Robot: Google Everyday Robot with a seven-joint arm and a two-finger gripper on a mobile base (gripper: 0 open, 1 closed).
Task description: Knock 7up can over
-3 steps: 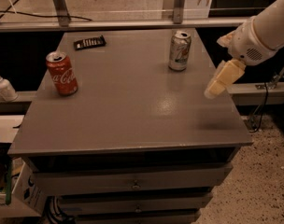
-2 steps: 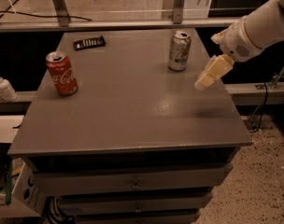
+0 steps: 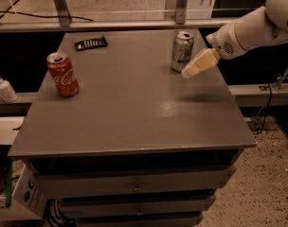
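The 7up can (image 3: 182, 51), silvery with green lettering, stands upright near the far right of the grey table (image 3: 130, 103). My gripper (image 3: 188, 73) comes in from the right on a white arm and hovers just right of the can's lower part, very close to it; I cannot tell whether it touches. A red Coca-Cola can (image 3: 62, 74) stands upright on the left side of the table.
A black wrapped snack bar lies at the table's far left. A metal rail (image 3: 111, 25) runs behind the table. A white pump bottle (image 3: 4, 87) stands on a ledge at the left. Drawers sit under the tabletop.
My gripper has moved left and farther back across the table, from the right edge to just beside the 7up can. Both cans stay upright in place.
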